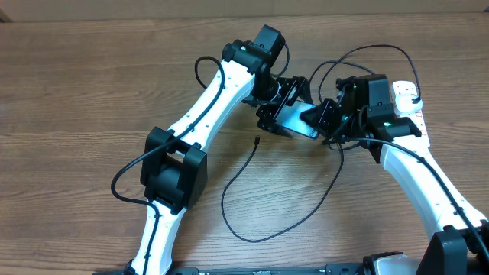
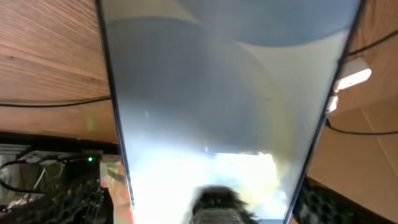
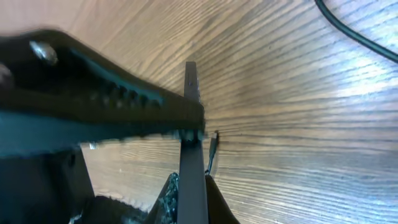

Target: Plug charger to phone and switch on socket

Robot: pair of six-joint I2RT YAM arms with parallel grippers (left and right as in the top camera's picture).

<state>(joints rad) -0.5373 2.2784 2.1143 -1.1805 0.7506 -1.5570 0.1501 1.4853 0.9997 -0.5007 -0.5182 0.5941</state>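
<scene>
**Phone held up, charger not yet plugged in, socket untouched**

Nearest the robot, the charger (image 1: 260,241) sags in a wide loose loop on the table (image 1: 92,92), at about six o'clock from the phone. One strand runs up to the connector tip (image 1: 256,140), which lies free on the wood at about eight o'clock from the phone, near it but clearly apart. So the first step, plugging the phone in, is not done, and no gripper holds the cable.

Further in, the phone (image 1: 294,118) sits between the two arms, apparently tilted up off the table. The right gripper (image 1: 325,116) meets it from three o'clock. In the right wrist view its fingers are pinched shut on a thin dark slab seen edge-on, which is judged to be the phone (image 3: 189,168). The left gripper (image 1: 279,107) is at the phone's ten o'clock end. The pale screen (image 2: 224,106) fills its wrist view, and its jaws are spread wide.

Farthest out, at about two o'clock, the socket (image 1: 405,93) lies partly hidden behind the right arm. Neither its switch position nor the charger's plug end can be made out.

As a judgement, the task is at an early stage: the phone is being positioned. What remains is picking up the connector tip, seating it in the phone's port, and then pressing the socket's switch.
</scene>
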